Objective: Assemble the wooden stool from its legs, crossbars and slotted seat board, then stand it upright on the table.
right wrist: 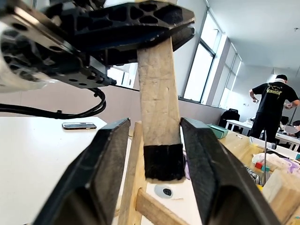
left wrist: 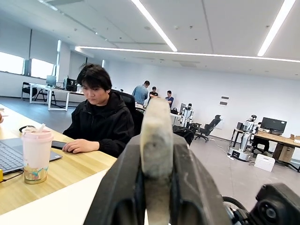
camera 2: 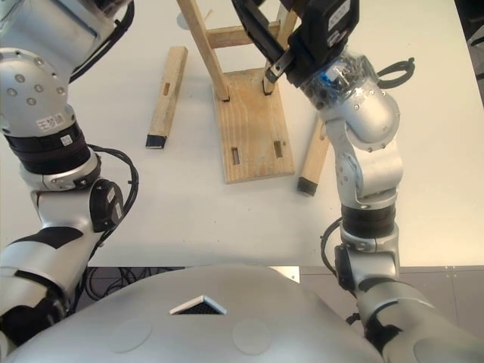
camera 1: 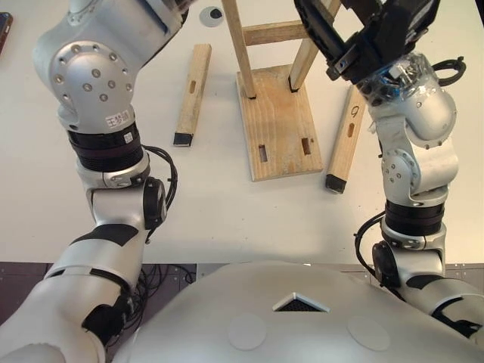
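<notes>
One loose leg (camera 1: 193,94) lies flat to the left of the seat board (camera 1: 280,128), its long axis running along the board's length. My left claw (left wrist: 157,140) is clamped on the pale, rough end of a piece of wood held in the air. A crossbar (camera 1: 271,32) ties the two standing legs. My right claw (right wrist: 154,122) straddles the black-capped end of the piece in my left claw, its fingers apart and not touching the wood. The other loose leg (camera 1: 346,140) lies just right of the board, parallel to it and nearest my right arm. All the parts are raw, square-cut wood, and the legs have black-capped feet. Two near slots (camera 1: 262,153) gape empty.
</notes>
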You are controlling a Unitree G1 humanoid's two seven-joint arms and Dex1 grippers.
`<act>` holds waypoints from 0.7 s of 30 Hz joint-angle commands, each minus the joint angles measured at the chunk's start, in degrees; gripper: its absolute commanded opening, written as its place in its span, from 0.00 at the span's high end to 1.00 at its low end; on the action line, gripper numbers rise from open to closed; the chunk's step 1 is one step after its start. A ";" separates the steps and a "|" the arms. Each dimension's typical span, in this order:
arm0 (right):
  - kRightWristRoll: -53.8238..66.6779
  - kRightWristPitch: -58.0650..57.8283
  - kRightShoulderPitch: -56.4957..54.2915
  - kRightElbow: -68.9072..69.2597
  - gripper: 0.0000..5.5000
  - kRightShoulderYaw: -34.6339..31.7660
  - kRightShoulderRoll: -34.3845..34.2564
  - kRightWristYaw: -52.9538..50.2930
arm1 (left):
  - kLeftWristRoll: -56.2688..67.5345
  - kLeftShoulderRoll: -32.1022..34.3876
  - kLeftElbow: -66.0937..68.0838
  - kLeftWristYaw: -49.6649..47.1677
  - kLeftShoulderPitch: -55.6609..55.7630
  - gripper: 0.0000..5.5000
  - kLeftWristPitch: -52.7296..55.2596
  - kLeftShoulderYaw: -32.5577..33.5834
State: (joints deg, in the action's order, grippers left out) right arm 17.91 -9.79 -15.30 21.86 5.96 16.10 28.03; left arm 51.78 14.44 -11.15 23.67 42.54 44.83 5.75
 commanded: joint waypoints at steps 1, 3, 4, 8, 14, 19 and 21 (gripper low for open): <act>-2.08 -3.20 1.09 -1.81 0.52 1.78 -0.26 -1.30 | 1.98 6.23 1.36 1.16 1.28 0.93 2.43 5.82; -3.16 -4.32 2.41 -3.31 0.47 1.87 0.56 -1.65 | 3.89 11.49 4.25 -0.18 0.68 0.93 4.11 12.89; -3.35 -4.43 3.13 -3.64 0.47 1.19 0.94 -1.75 | 4.58 13.11 5.26 -0.89 0.14 0.93 4.61 15.43; -2.07 -1.81 2.10 -7.61 0.57 -4.70 -0.63 -4.74 | 1.94 14.11 4.84 -4.23 -8.05 0.93 2.19 20.16; 3.28 -2.10 -6.42 -17.70 0.76 -17.63 -1.30 -12.17 | -16.11 4.89 9.60 -8.09 -23.21 0.93 -14.58 11.51; 2.43 -1.68 -9.28 -22.21 0.90 -17.76 -0.81 -11.26 | -20.02 -2.21 13.98 -9.81 -24.88 0.93 -22.70 10.19; 2.02 -1.31 -8.63 -22.46 0.96 -17.59 -0.82 -11.02 | -22.05 -3.33 16.85 -10.22 -24.25 0.93 -24.88 9.47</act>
State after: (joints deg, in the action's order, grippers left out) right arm 20.43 -11.43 -23.43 -0.15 -11.75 14.54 16.40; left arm 31.91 12.22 2.88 14.19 17.40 21.75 15.91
